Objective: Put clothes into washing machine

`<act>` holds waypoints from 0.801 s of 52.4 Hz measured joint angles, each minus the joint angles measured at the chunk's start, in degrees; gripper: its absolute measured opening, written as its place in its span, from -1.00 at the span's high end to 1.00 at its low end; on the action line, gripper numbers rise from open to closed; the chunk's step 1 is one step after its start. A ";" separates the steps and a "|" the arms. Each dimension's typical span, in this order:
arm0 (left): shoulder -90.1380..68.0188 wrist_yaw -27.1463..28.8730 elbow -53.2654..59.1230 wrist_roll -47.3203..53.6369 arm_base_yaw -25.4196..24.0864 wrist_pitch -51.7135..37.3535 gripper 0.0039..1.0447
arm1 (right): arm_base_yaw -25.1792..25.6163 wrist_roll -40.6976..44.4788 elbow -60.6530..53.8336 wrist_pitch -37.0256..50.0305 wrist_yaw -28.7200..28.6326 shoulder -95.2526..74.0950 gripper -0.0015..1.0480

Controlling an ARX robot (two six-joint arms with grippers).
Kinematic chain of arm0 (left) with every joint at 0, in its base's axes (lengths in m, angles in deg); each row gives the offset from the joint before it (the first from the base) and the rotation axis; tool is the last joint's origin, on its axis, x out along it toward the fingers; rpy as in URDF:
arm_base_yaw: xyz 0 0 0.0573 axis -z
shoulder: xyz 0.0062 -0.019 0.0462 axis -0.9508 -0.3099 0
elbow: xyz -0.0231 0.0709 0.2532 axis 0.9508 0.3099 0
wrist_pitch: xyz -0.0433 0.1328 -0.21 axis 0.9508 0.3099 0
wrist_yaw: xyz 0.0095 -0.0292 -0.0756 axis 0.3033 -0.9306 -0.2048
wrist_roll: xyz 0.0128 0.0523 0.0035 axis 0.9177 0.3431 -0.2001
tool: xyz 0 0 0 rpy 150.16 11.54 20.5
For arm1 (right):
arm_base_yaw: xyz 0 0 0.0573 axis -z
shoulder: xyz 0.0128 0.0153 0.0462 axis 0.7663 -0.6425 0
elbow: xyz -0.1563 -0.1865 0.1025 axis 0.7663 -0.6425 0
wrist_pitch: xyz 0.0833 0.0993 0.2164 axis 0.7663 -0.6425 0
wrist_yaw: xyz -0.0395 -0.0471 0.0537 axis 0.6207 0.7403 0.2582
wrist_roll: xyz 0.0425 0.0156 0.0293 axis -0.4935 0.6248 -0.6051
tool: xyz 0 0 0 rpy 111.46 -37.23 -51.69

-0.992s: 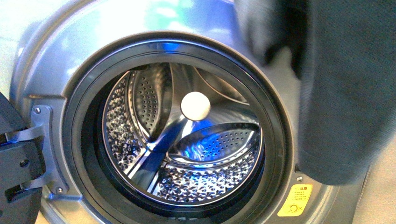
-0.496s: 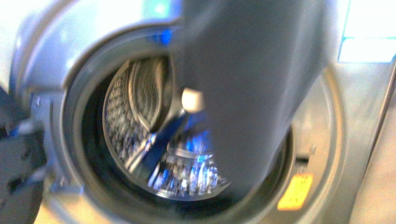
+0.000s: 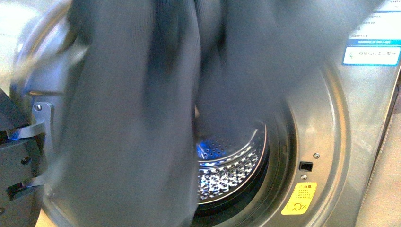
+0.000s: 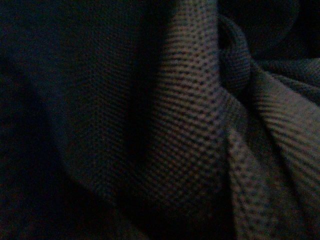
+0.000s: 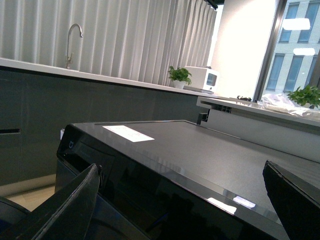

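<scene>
Soft mesh-knit navy garment (image 3: 137, 118) curtains the silver washing machine (image 3: 326, 142) and its round mouth. The right gripper (image 5: 180, 170) is splayed and empty; the left gripper is hidden.

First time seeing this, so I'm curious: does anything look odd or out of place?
Nothing looks spilled or broken. The only odd sight is the dark garment, hanging blurred across most of the round opening of the washing machine, so just the lower right of the drum shows.

The washing machine (image 3: 331, 118) bears a yellow warning sticker (image 3: 299, 199) and a blue-white label (image 3: 371, 49), their print too small to read.
</scene>
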State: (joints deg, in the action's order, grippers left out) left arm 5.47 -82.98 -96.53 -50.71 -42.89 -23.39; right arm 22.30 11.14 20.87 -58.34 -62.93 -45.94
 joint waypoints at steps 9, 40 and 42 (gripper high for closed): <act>-3.08 -0.24 0.98 0.50 -2.40 -1.75 0.74 | 0.00 0.00 0.00 0.00 0.00 0.00 -0.85; -21.64 -0.92 -0.68 1.49 -8.22 -10.40 0.74 | 0.00 0.00 0.00 0.00 0.02 0.00 -0.85; -22.88 -0.74 -1.01 1.55 -8.55 -10.80 0.74 | 0.00 0.00 0.00 0.00 0.02 0.00 -0.85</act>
State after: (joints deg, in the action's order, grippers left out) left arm -17.41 -83.72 -97.54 -49.16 -51.44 -34.19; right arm 22.30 11.14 20.87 -58.34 -62.91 -45.94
